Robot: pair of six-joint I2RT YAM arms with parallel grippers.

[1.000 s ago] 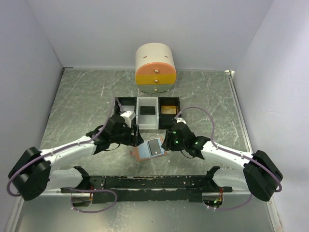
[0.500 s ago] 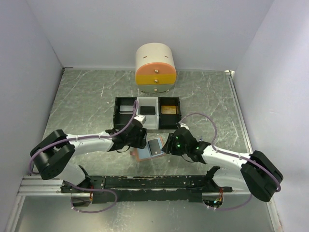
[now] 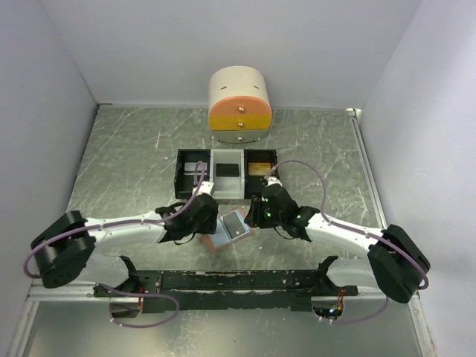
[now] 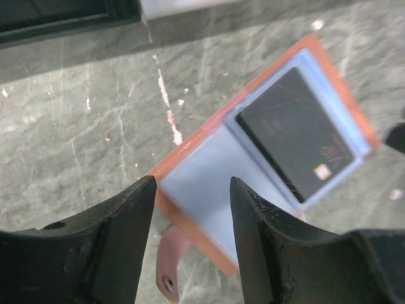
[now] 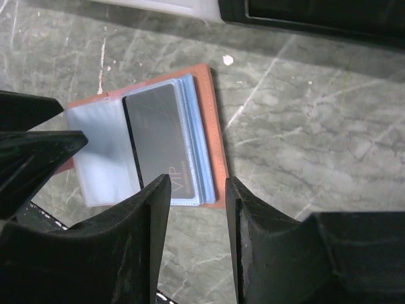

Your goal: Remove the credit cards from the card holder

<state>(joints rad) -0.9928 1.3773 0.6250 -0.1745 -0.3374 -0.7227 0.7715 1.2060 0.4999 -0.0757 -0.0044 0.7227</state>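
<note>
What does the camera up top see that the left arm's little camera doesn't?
Only the top view shows the round drawer box, the whole compartment trays and both whole arms, with the right gripper next to the card holder. Only the left wrist view shows the holder's little strap with its snap button, and the small gold mark on the dark card. Both views show the card holder lying open, light blue inside, with that dark card tucked in one pocket.
</note>
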